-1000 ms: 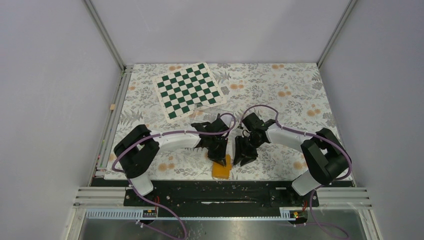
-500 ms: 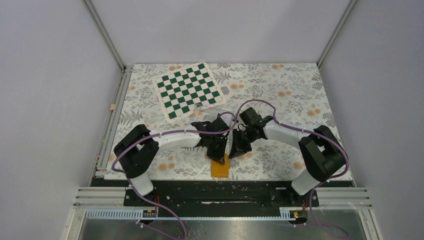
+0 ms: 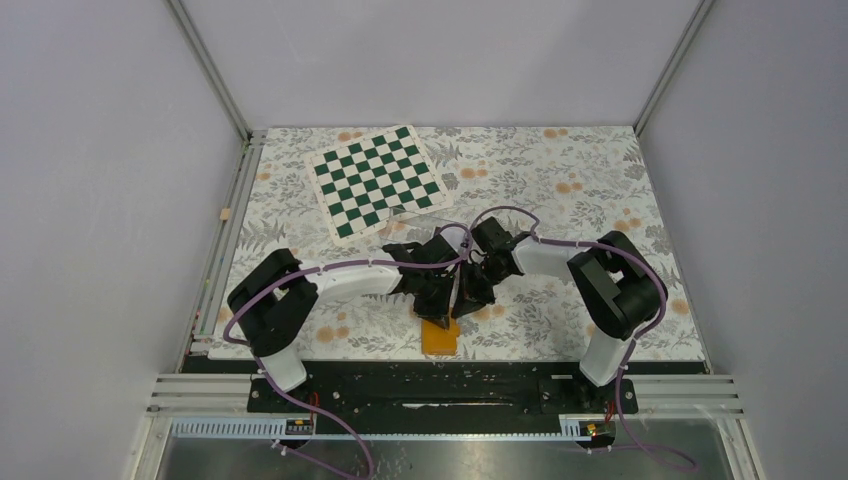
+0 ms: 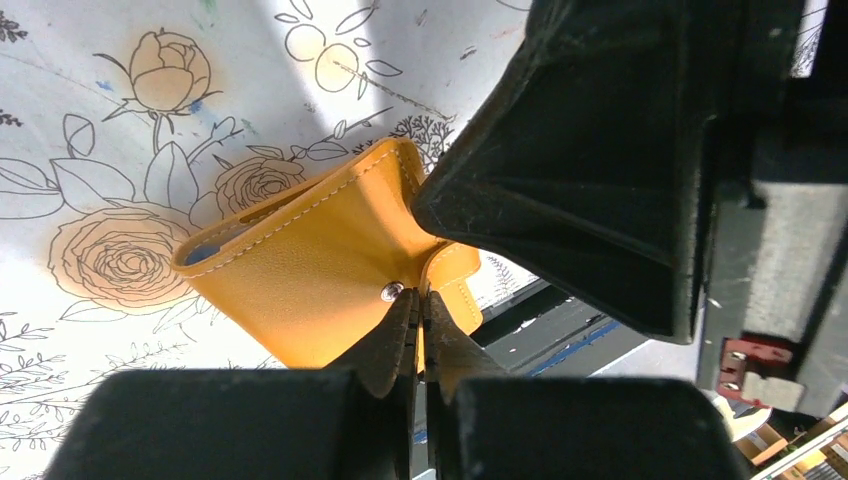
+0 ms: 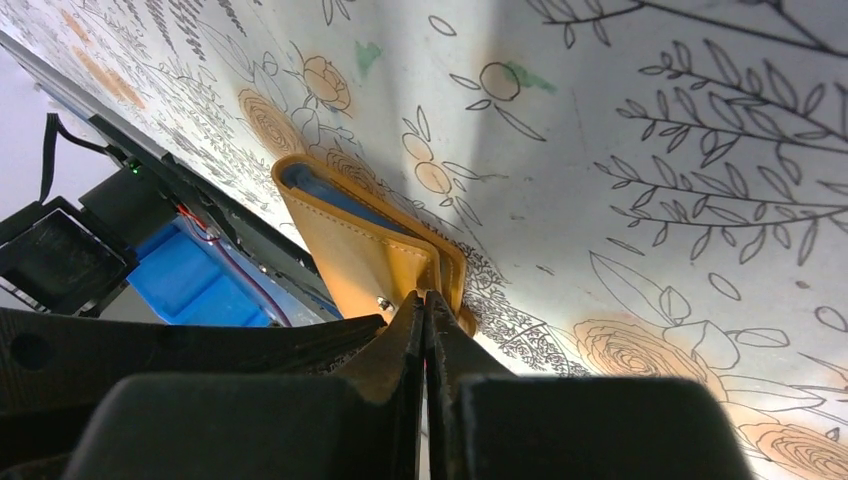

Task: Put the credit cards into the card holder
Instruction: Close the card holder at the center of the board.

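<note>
Card holder (image 3: pixel 441 338), a small flat orange folding wallet with pale stitching, a metal snap and a light blue lining, lies on the flower-printed table cover (image 3: pixel 560 190). It sits close to the near edge, just beyond the black base plate (image 3: pixel 440 385) where both arms are bolted, and roughly midway between them.

At the holder's far end the two grippers meet almost tip to tip. The left gripper (image 4: pixel 419 300) comes in from the left with its fingers pressed together on the small strap tab beside the snap. A thin strip of orange shows between the tips, so it appears to pinch that tab.

The right gripper (image 5: pixel 425 297) reaches in from the right, and its fingers are also closed tight. Their tips rest against the layered corner of the holder next to the snap. Whether a layer is caught between them cannot be told. In both wrist views the holder's mouth gapes slightly and the blue inside shows along one edge.

Just behind the grippers a clear plastic box (image 3: pixel 415 222) is partly hidden by the arms. Farther back and to the left lies a green-and-white chequered chessboard mat (image 3: pixel 377 180), turned at an angle.
</note>
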Robot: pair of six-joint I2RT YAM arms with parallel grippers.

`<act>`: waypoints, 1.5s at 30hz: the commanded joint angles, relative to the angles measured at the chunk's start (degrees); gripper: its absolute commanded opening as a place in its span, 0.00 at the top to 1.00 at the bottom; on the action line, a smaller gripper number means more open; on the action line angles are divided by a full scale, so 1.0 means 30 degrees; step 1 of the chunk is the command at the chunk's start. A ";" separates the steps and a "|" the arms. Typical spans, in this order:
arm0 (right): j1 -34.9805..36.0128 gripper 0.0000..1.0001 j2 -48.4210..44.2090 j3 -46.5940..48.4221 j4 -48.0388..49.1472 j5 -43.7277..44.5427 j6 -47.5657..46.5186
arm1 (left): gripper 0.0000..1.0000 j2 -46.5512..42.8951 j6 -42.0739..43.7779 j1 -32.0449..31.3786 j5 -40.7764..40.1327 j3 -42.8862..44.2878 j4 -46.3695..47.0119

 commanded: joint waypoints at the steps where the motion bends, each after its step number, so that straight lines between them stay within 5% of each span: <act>1: 0.0139 1.00 0.0023 -0.0332 -0.0019 0.0678 -0.0066 | 1.00 -0.0536 -0.0019 -0.0056 -0.0246 -0.0034 0.0809; 27: 0.0210 0.99 -0.0917 -0.1178 0.0028 0.1054 -0.0446 | 1.00 -0.0876 0.1924 0.0090 -0.2318 0.1309 -0.1678; 31: 0.0217 0.91 -0.2255 -0.1550 0.0300 0.1076 -0.0251 | 0.99 -0.1172 0.1502 0.0091 -0.1986 0.1457 -0.1990; 41: 0.0196 0.48 -0.4101 -0.2868 0.1847 0.0791 0.0892 | 1.00 -0.1287 0.0518 -0.0635 -0.0589 0.0796 -0.0879; 45: 0.0203 0.43 -0.3619 -0.2762 0.2677 0.0460 0.1253 | 1.00 -0.2048 -0.0112 -0.0821 -0.0265 -0.0083 -0.0021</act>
